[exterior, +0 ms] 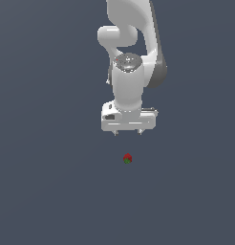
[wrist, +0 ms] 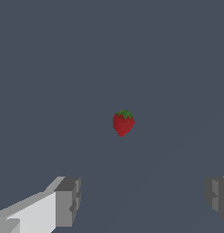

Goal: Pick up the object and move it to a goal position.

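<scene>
Flat grey floor; our white gripper [exterior: 128, 132], jaws apart, should centre over the tiny red green-capped strawberry [exterior: 127, 158], then descend.

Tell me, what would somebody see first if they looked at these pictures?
The big white robot arm reaching down from the top of the exterior view, ending in a blocky white end effector with its two fingers wide apart. Next, the tiny red strawberry with a green top, alone on the plain dark grey floor just below the end effector, not touching it. In the wrist view the strawberry sits beyond the open grey fingertips.
</scene>
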Controlling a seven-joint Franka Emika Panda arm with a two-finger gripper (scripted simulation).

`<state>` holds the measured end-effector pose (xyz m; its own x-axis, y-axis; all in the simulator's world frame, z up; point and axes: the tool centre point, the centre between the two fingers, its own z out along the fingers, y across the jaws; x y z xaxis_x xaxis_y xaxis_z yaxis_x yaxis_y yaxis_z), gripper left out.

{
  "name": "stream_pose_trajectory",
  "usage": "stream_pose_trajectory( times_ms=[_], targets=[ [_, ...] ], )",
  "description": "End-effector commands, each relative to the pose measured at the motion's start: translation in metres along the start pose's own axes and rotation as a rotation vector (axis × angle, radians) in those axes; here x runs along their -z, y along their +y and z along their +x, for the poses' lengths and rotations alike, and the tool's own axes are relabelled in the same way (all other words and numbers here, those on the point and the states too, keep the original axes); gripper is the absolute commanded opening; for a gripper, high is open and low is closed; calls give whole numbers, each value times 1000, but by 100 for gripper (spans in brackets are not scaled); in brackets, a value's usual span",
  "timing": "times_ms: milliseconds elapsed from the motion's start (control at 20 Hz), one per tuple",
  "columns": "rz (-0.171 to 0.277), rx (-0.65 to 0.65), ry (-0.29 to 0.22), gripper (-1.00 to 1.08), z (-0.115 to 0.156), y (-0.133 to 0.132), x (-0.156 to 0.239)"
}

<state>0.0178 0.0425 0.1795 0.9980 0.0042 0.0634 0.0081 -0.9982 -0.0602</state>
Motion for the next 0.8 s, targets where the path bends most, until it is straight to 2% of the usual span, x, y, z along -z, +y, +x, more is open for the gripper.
stream_pose_trajectory(
  times_ms=[0,350,750],
  targets=[
    [0,-15,-2,100,1,0,-2],
    [-3,-107,-9,100,7,0,-14],
    [-15,-288,-23,100,17,0,-37]
  ],
)
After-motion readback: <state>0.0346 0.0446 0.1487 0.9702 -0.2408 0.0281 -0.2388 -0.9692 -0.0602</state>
